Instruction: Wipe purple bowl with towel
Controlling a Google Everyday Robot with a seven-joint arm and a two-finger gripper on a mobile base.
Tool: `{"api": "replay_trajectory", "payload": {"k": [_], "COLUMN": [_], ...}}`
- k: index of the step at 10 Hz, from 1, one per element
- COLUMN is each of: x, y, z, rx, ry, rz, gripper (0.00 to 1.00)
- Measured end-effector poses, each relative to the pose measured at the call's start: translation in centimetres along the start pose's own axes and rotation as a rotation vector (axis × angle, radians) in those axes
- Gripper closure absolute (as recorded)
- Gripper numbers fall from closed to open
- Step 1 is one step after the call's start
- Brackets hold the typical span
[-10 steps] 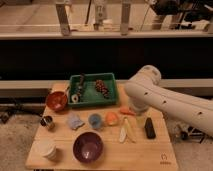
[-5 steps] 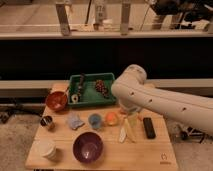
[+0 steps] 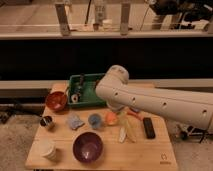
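Observation:
The purple bowl [image 3: 88, 146] stands upright near the front of the wooden table [image 3: 150, 155]. The towel [image 3: 75, 121], a small crumpled grey-blue cloth, lies just behind and left of the bowl. My white arm [image 3: 150, 100] reaches in from the right, and its elbow hangs over the right end of the green tray [image 3: 90, 102]. My gripper is hidden behind the arm and does not show.
A red bowl [image 3: 56, 100] sits at the back left, with a dark can [image 3: 47, 121] and a white cup [image 3: 48, 149] on the left side. A blue cup [image 3: 95, 120], an orange item [image 3: 111, 118], pale long items [image 3: 127, 132] and a black bar [image 3: 148, 127] lie mid-table.
The arm has swung left across the table and now covers the right part of the green tray. The objects on the table have not moved.

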Motion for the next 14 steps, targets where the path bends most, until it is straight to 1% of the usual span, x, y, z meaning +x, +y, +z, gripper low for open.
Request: {"api": "replay_trajectory", "payload": {"k": [1,3,4,5,6,10,11,12,14], "x": [-1.2,-2.2,-2.7,-3.3,-4.6,-6.3,-7.1,-8.2,-8.9], "y": [-0.7,-1.3,-1.5,-1.8,-2.6,-3.7,-4.1,-4.6,-5.0], "z": [0.1,0.4,0.7,0.8,1.0,1.6,1.6,1.6,1.9], "rx": [-0.001,-0.003,-0.005,-0.006,-0.006,-0.010,-0.007,-0.005,-0.004], "ry": [-0.003,-0.007,-0.010,-0.011,-0.013,-0.016,-0.018,-0.021,-0.025], "rz": [-0.022,-0.061,-0.082,-0.094,-0.117,-0.172,-0.187,-0.205,-0.228], "gripper": [0.20,0.20,0.22,0.26,0.28,0.29,0.34,0.43,0.64]}}
